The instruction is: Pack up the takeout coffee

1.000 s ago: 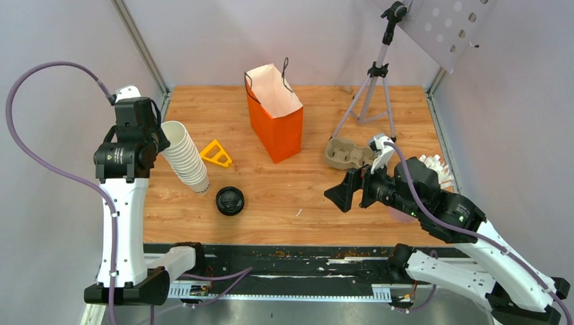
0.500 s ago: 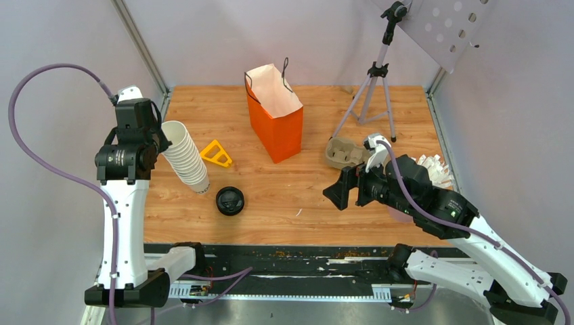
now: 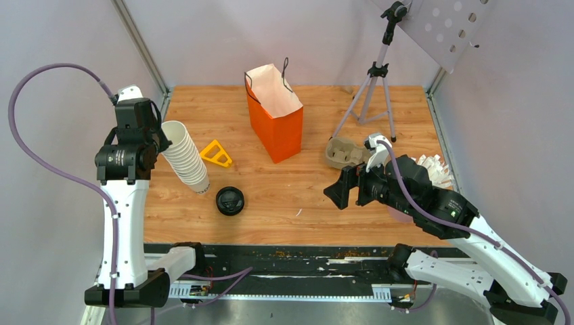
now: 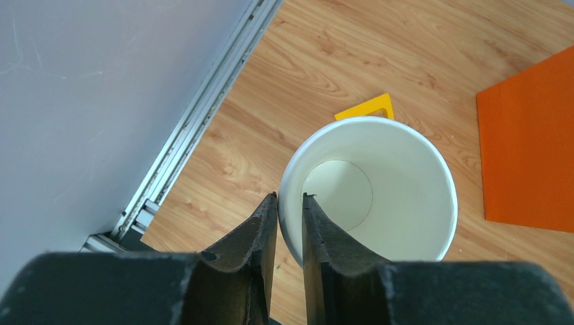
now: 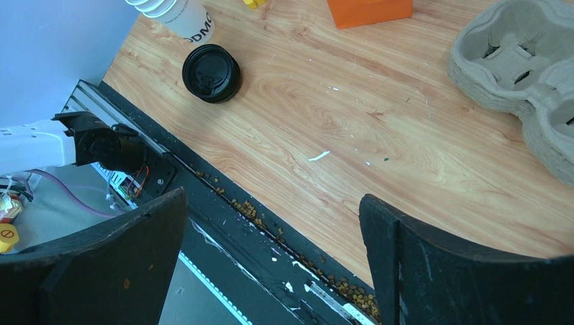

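No takeout coffee shows in any view. A leaning stack of lidless white cups (image 3: 186, 159) stands at the left. My left gripper (image 3: 162, 134) is at its top. In the left wrist view the left gripper (image 4: 290, 196) is shut on the rim of the top white cup (image 4: 399, 176), one finger inside and one outside. A black lid (image 3: 230, 201) lies flat on the wood; I see no cup under it. The orange paper bag (image 3: 274, 115) stands open at the back. My right gripper (image 3: 338, 193) hovers open and empty over the near table edge, also seen as the right gripper (image 5: 271, 203).
A grey cardboard cup carrier (image 3: 345, 152) lies right of the bag, near my right arm. A yellow triangular piece (image 3: 216, 154) lies between the stack and the bag. A tripod (image 3: 372, 88) stands at the back right. Small white items (image 3: 436, 169) sit behind my right arm.
My right arm has shifted slightly to the left and away from the near edge, jaws still wide. The left arm and the cup stack have not visibly moved.
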Robot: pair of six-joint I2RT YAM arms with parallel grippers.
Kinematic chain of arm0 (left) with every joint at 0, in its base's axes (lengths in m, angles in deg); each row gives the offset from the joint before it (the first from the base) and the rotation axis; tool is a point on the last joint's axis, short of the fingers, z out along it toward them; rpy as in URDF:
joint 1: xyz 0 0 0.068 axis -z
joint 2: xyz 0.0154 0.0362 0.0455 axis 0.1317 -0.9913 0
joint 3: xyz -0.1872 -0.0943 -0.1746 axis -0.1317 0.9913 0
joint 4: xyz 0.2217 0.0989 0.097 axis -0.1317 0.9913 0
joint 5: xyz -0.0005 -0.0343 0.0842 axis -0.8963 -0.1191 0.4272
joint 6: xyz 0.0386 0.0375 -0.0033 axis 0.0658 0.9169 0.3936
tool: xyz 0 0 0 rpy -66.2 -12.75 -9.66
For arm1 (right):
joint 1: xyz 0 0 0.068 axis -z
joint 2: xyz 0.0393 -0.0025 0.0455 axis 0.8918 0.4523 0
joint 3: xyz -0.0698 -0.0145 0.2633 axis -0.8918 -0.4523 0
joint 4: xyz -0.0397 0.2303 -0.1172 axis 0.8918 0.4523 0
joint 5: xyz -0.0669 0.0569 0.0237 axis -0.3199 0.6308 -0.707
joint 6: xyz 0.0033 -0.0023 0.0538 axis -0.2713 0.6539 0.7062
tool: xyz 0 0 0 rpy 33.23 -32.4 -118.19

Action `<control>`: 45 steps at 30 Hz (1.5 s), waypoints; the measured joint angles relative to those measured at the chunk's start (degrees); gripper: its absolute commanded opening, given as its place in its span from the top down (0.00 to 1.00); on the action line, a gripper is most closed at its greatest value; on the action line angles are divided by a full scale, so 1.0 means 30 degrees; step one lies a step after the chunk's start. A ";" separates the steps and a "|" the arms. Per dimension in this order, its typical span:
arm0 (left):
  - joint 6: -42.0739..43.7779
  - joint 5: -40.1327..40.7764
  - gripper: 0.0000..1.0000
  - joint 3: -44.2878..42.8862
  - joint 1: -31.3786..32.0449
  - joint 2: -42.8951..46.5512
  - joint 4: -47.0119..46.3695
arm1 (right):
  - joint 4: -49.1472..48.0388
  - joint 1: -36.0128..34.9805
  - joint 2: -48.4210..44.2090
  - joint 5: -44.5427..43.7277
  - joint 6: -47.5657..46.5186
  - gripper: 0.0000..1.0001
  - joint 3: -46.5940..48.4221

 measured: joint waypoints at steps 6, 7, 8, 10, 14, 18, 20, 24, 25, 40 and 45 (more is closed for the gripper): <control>0.0007 0.0000 0.73 0.0000 0.0000 0.0022 0.0000 | 0.0248 0.0000 0.0000 -0.0211 0.0000 0.03 0.0007; 0.0007 0.0000 0.74 0.0000 0.0000 0.0022 0.0000 | 0.0284 0.0000 0.0015 -0.0240 0.0000 0.03 0.0022; 0.0000 0.0000 0.76 0.0000 0.0000 0.0022 -0.0007 | 0.0372 0.0000 0.0029 -0.0284 0.0000 0.03 0.0058; 0.0000 0.0000 0.81 0.0000 0.0000 0.0029 -0.0007 | 0.0488 0.0000 0.0058 -0.0328 0.0000 0.03 0.0124; 0.0007 -0.0015 0.89 0.0007 0.0000 0.0131 -0.0087 | 0.0539 0.0000 0.0058 -0.0423 0.0000 0.03 0.0138; 0.0000 -0.0124 1.00 0.0007 0.0000 0.0204 -0.0189 | 0.0546 0.0000 0.0058 -0.0474 0.0000 0.03 0.0138; 0.0015 -0.0240 1.00 0.0007 0.0000 0.0211 -0.0291 | 0.0561 0.0000 0.0058 -0.0488 0.0000 0.03 0.0138; 0.0007 -0.0335 1.00 0.0000 0.0000 0.0219 -0.0437 | 0.0619 0.0000 0.0036 -0.0619 0.0000 0.03 0.0138; 0.0007 -0.0342 1.00 -0.0015 0.0000 0.0226 -0.0437 | 0.0663 0.0000 0.0015 -0.0656 0.0000 0.03 0.0138; -0.0066 -0.0743 1.00 -0.3373 0.0000 -0.0058 -0.0554 | 0.0852 0.0000 -0.0022 -0.0845 -0.0007 0.04 0.0182; -0.0131 -0.1916 1.00 -0.5384 0.0000 -0.0277 -0.1049 | 0.0962 0.0000 -0.0168 -0.0860 -0.0015 0.04 0.0597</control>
